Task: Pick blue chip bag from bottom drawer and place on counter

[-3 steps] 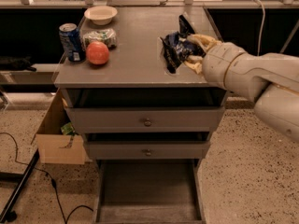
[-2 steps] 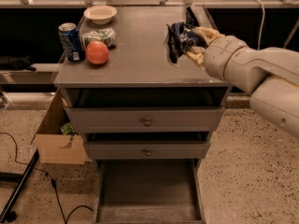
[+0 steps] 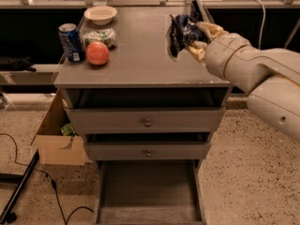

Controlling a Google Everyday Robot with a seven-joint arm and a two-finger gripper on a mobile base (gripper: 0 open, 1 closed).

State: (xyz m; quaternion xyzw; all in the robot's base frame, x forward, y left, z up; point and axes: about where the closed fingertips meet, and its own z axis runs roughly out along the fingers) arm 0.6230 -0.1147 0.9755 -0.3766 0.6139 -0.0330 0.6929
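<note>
The blue chip bag [image 3: 180,34] was caught in the hand [image 3: 198,40], which was clenched around its crumpled side, one pale finger above and one below. The bag stood on edge over the back part of the surface [image 3: 140,60], out of the bottom drawer [image 3: 147,196]. I could not tell whether its lower corner touched the surface or hung just clear of it. The thick white arm [image 3: 253,74] came in from the side behind the hand and crossed that end edge of the surface.

Nothing lay just beside the hand. At the opposite end of the surface, well apart from it, sat a blue soda can [image 3: 71,42], a reddish round fruit [image 3: 97,53] and a greenish-white packet [image 3: 99,35] touching the fruit. A pale bowl [image 3: 100,14] stood behind them near the back edge.

Below the hand, the two upper drawers [image 3: 146,121] were partly pulled out, each with a round knob. Lowest of all, the bottom drawer stood fully open with its grey floor bare. On the floor on the far side of the cabinet from the hand were a cardboard box [image 3: 56,135] and a dark cable [image 3: 51,186].

Compared with a second before, the hand and bag had moved a little farther toward the back of the surface. The can, fruit, packet, bowl and drawers had stayed where they were.
</note>
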